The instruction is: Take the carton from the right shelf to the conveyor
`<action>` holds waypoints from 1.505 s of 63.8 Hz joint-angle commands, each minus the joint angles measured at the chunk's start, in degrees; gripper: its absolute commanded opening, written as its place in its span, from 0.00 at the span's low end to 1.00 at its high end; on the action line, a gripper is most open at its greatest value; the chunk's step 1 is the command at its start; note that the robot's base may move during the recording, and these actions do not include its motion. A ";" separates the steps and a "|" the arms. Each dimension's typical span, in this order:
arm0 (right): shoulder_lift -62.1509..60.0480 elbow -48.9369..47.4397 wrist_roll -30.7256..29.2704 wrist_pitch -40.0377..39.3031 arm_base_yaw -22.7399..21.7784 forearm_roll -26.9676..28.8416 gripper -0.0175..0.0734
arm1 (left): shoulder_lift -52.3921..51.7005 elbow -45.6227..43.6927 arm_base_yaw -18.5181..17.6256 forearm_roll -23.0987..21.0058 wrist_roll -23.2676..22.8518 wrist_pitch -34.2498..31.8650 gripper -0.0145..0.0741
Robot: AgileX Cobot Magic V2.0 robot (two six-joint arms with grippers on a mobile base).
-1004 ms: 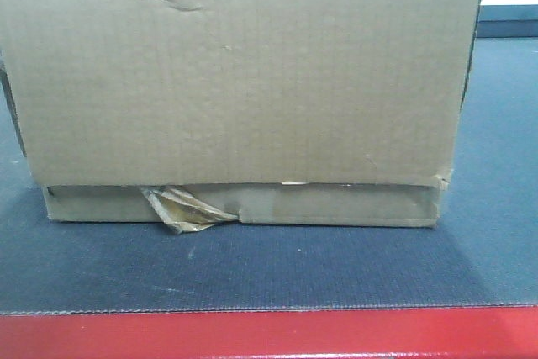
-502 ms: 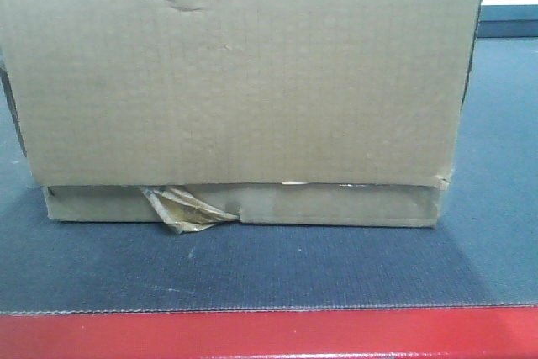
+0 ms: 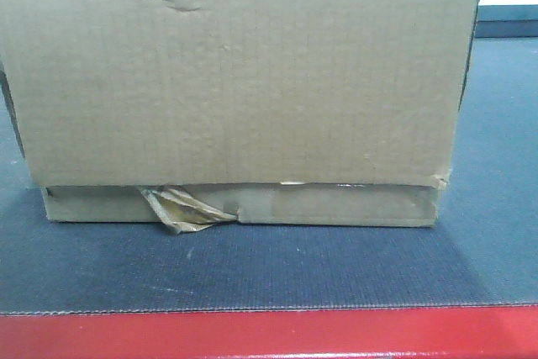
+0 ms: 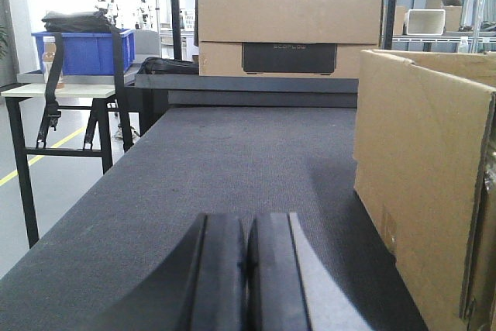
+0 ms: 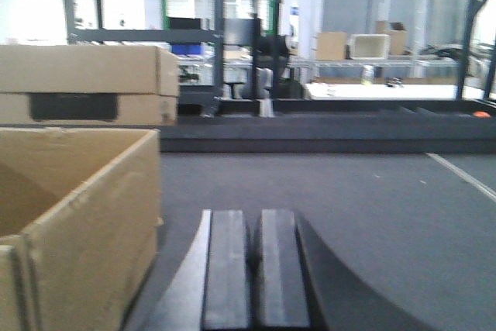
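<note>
carton | resting on conveyor, near red front edge | left end effector pressed together, empty, beside left wall | right end effector likewise, right side | risk: retracting arm snagging open wall, dragging box off edge

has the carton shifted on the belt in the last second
No. The carton sits at the same spot just back from the conveyor's red front edge.

I am seeing the creased brown carton sitting upright on the dark grey conveyor, tape peeling underneath.
</note>
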 commanded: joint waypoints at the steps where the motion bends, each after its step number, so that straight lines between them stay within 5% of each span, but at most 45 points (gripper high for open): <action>1: -0.33 2.79 -0.47 -2.14 -3.03 0.01 0.12 | -0.28 -0.13 0.13 -0.38 0.23 -1.51 0.16; 22: -0.33 19.48 -4.29 -17.05 -4.75 6.44 0.12 | -0.28 -0.13 0.13 -0.38 0.23 -1.51 0.16; 29: -0.33 19.48 -4.29 -11.74 -4.75 5.25 0.12 | -0.28 -0.13 0.13 -0.38 0.23 -1.51 0.16; 96: -0.33 19.48 -4.29 -12.74 -4.63 5.25 0.12 | -0.28 -0.13 0.13 -0.38 0.23 -1.51 0.16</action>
